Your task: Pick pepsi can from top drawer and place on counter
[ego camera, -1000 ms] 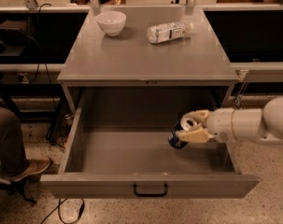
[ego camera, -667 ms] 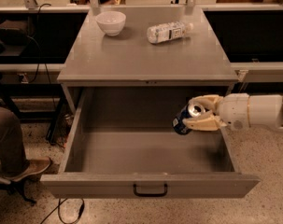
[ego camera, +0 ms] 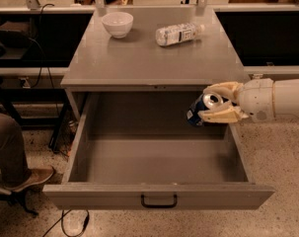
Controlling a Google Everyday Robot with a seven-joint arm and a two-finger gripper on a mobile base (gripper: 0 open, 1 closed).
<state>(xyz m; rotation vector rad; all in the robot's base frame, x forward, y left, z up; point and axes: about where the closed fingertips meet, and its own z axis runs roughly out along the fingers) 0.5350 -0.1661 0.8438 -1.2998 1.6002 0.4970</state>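
Gripping pepsi can (ego camera: pixel 197 114) between both fingers, hand (ego camera: pixel 208 103) hanging over right rear part of open top drawer (ego camera: pixel 159 195), arm reaching in from right. Can tilting, silver top facing up-right, clear of drawer floor. Tabletop (ego camera: pixel 149 58) carrying white bowl (ego camera: pixel 117 23) and lying water bottle (ego camera: pixel 178 33).

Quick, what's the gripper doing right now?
Gripper: shut on the pepsi can, held above the right side of the open top drawer.

We see matt grey metal on the top drawer (ego camera: pixel 159 162) and table (ego camera: pixel 139 58); the claw (ego camera: pixel 204 102), smooth cream plastic above the drawer's right wall, holds the glossy pepsi can (ego camera: pixel 200 111).
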